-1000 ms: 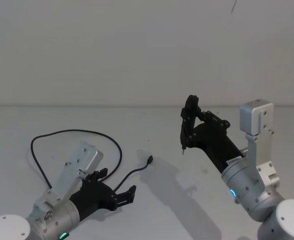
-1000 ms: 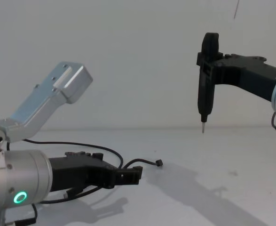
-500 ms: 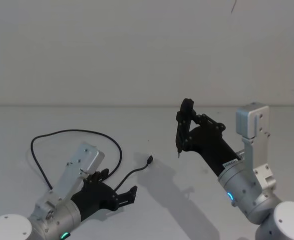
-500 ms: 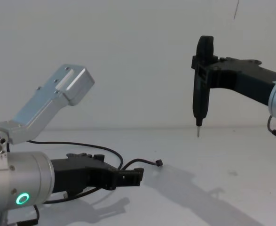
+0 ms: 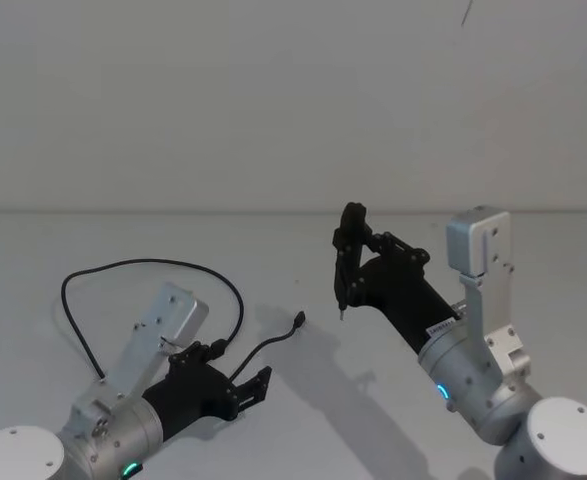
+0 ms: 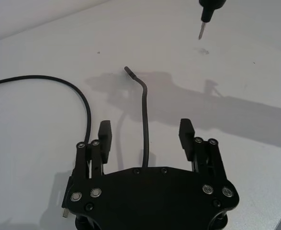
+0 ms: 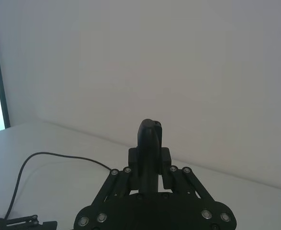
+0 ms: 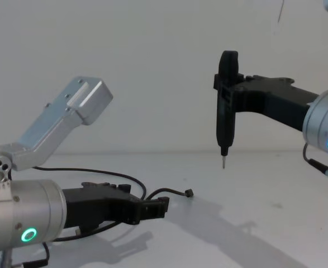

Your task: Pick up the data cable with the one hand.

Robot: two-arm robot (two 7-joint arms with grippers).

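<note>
No legible text (wrist label [image 5: 441,325] unreadable)

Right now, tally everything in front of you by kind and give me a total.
data cable: 1
black pen-shaped tool: 1
end effectors: 2, the left end effector open with the cable running between its fingers, the right end effector shut on the tool
Total: 4
</note>
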